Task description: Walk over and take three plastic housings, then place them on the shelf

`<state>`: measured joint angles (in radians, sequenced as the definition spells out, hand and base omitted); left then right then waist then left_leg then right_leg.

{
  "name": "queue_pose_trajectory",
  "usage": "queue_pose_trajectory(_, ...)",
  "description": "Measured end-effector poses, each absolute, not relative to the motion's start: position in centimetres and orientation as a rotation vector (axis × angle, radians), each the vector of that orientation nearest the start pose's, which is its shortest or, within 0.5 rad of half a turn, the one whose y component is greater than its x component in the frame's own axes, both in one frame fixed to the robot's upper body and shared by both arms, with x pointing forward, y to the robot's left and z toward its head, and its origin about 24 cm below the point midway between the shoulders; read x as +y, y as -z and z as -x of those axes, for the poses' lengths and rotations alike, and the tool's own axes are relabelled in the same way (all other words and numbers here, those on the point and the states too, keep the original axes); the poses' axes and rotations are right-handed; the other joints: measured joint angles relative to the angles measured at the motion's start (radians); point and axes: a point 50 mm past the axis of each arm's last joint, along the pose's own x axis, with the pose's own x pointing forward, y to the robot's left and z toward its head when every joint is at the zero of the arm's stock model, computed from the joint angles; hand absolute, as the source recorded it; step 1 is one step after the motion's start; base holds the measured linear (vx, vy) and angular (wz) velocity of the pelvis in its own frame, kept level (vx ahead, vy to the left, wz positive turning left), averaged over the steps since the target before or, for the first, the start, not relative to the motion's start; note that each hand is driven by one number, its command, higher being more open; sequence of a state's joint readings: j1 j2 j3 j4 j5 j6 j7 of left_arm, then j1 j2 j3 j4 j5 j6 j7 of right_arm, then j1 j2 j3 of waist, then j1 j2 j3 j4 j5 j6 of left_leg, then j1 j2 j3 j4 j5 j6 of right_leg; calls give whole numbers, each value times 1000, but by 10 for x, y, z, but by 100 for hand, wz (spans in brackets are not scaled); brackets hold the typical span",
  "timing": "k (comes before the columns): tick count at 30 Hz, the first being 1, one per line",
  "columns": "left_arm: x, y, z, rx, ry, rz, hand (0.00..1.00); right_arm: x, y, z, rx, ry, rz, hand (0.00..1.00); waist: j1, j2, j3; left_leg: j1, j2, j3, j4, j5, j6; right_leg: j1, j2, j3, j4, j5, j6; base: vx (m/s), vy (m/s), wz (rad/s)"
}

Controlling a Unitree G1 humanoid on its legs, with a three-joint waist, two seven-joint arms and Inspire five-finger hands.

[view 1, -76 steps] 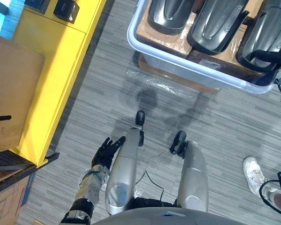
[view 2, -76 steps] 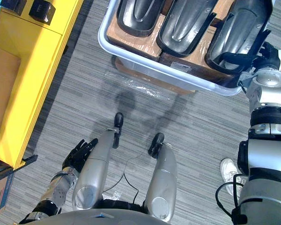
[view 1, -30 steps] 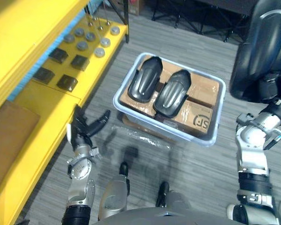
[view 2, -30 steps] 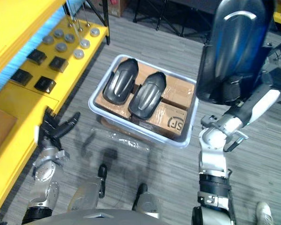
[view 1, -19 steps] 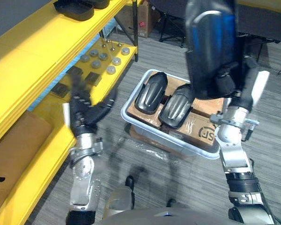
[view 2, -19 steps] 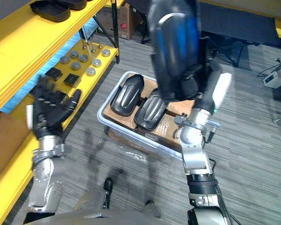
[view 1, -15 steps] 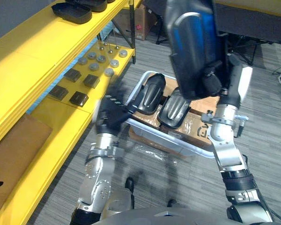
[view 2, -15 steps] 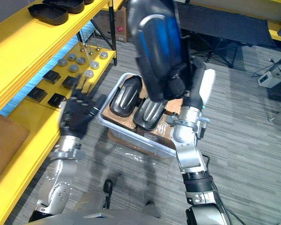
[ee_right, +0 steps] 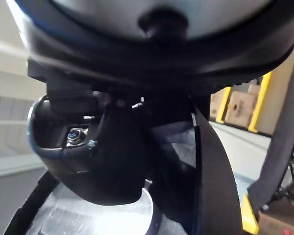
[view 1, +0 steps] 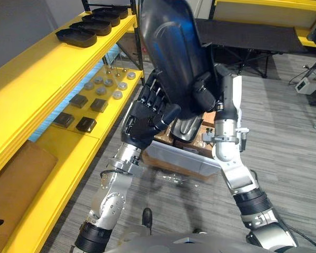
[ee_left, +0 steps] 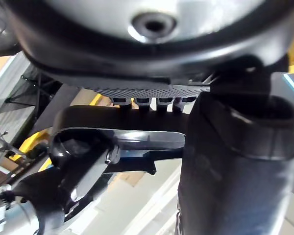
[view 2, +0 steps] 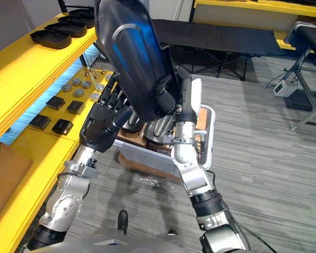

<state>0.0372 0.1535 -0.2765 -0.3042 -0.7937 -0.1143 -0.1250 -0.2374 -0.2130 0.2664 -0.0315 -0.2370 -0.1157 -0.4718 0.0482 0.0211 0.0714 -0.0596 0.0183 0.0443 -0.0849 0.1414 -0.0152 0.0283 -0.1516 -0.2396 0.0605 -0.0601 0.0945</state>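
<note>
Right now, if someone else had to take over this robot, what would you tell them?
Right hand: shut on the raised housing, held high.
Left hand: against its lower edge.
Another housing lies in the bin.
Done: one housing lifted. It is not on the yellow shelf yet.
Left: shelve it, then fetch the rest.

A glossy black plastic housing (view 1: 171, 58) carries a blue sheen along its curve. The left hand (view 1: 143, 118) and the right hand (view 1: 204, 97) are matt black. The shelf (view 1: 37, 74) is bright yellow, with black trays (view 1: 76, 37), grey discs (view 1: 108, 84) and black square blocks (view 1: 76, 108) on it. A cardboard box (view 1: 13, 179) is plain brown. The bin (view 1: 181, 162) is pale white. The floor (view 1: 289, 153) is grey with fine plank-like streaks.
</note>
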Motion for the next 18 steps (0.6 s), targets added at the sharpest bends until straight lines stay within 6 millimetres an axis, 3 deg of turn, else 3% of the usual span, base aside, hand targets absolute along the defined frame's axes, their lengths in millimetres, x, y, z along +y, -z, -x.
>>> queue_pose_trajectory(6, 119, -105, -233, -247, 285, 688, 100, -105, -93, -272, -375, 36, 336, 0, -1, -11, -9, 0, -5, 1, 0, 2, 3, 8, -2, 1, -14, 15, 3, 0, 0, 0)
queue_pose_trajectory(15, 126, -102, -234, -234, 189, 698, 100, -81, -84, -261, -377, -80, 307, 0, -1, -20, -18, 1, -5, 1, -4, 4, 3, 8, -2, 1, -21, 16, -2, 0, 0, 0)
queue_pose_trajectory(18, 121, -89, -237, -135, 186, 655, 100, -79, -74, -256, -351, -96, 307, 0, 1, -31, -41, 0, -6, 2, -4, 4, 3, 10, -2, 1, -28, 21, -2, 0, 0, 0)
